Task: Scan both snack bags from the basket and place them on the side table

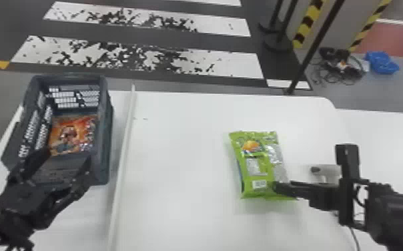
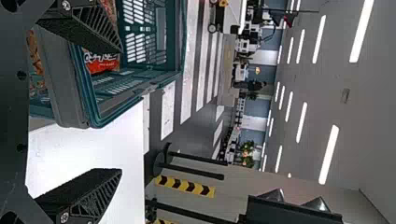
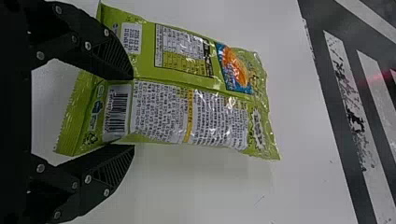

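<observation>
The green snack bag [image 1: 256, 163] is over the white table [image 1: 177, 150], its barcode facing up. At its near right corner is my right gripper [image 1: 275, 188]. In the right wrist view this gripper [image 3: 133, 112] stands open; one finger overlaps the green bag [image 3: 163, 93], the other lies along its edge. An orange-red snack bag [image 1: 72, 135] lies in the dark basket [image 1: 106, 147]. My left gripper [image 1: 64, 158] is over the basket's near end. From the left wrist, the gripper [image 2: 122, 111] is open, one finger over the basket [image 2: 93, 109], the other outside it.
A pale scanner-like device [image 1: 326, 171] is beside the right gripper, partly hidden by it. A raised white edge [image 1: 125, 147] runs between basket and table. Beyond the table stand posts [image 1: 314, 50] on the floor.
</observation>
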Tool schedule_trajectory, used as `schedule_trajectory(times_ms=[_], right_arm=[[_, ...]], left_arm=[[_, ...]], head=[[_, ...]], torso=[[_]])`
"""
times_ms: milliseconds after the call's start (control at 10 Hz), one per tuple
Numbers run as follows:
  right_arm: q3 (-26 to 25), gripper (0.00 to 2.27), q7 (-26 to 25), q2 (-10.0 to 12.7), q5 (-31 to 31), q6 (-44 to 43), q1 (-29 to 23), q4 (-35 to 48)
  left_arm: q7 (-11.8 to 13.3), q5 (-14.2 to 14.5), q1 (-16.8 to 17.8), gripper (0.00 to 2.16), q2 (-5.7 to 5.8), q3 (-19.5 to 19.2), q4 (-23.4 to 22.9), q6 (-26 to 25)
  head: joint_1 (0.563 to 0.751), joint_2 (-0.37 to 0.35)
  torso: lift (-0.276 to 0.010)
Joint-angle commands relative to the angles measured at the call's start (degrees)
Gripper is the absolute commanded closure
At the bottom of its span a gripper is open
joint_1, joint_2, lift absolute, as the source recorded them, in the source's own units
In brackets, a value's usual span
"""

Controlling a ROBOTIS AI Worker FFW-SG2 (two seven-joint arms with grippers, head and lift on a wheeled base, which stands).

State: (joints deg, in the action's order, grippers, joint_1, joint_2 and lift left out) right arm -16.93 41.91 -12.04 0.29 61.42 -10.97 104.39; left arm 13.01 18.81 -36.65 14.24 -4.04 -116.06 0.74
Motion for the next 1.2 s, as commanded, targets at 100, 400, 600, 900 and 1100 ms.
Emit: schedule_trajectory(times_ms=[100, 400, 600, 900, 1100], right_arm=[[0.32, 2.25, 1.86, -0.44, 2.96, -0.64, 0.07, -0.42], [0.32, 2.25, 4.85, -0.88, 4.02, -3.8, -0.45, -0.15], [-1.0, 2.25, 5.73, -0.79, 3.32, -4.15, -1.07, 1.34], [-7.94, 2.25, 5.47, -0.35, -3.36, -2.4, -1.51, 5.38], [-13.13, 2.25, 2.48, -0.27, -5.21, 0.59, 1.31, 5.91]], left_arm=[[0.0, 0.0, 0.0, 0.09, 0.0, 0.0, 0.04, 0.0], [0.0, 0.0, 0.0, 0.09, -0.17, 0.0, 0.13, 0.0], [0.0, 0.0, 0.0, 0.09, -0.17, 0.0, 0.13, 0.0], [0.0, 0.0, -0.09, 0.09, -0.35, 0.0, 0.13, 0.0], [0.0, -0.09, -0.18, 0.09, -0.44, 0.0, 0.04, 0.0]], head=[[0.695, -0.122], [0.695, -0.125], [0.695, -0.124], [0.695, -0.136], [0.695, -0.163]], torso=[[-0.075], [-0.075], [-0.075], [-0.075], [-0.075]])
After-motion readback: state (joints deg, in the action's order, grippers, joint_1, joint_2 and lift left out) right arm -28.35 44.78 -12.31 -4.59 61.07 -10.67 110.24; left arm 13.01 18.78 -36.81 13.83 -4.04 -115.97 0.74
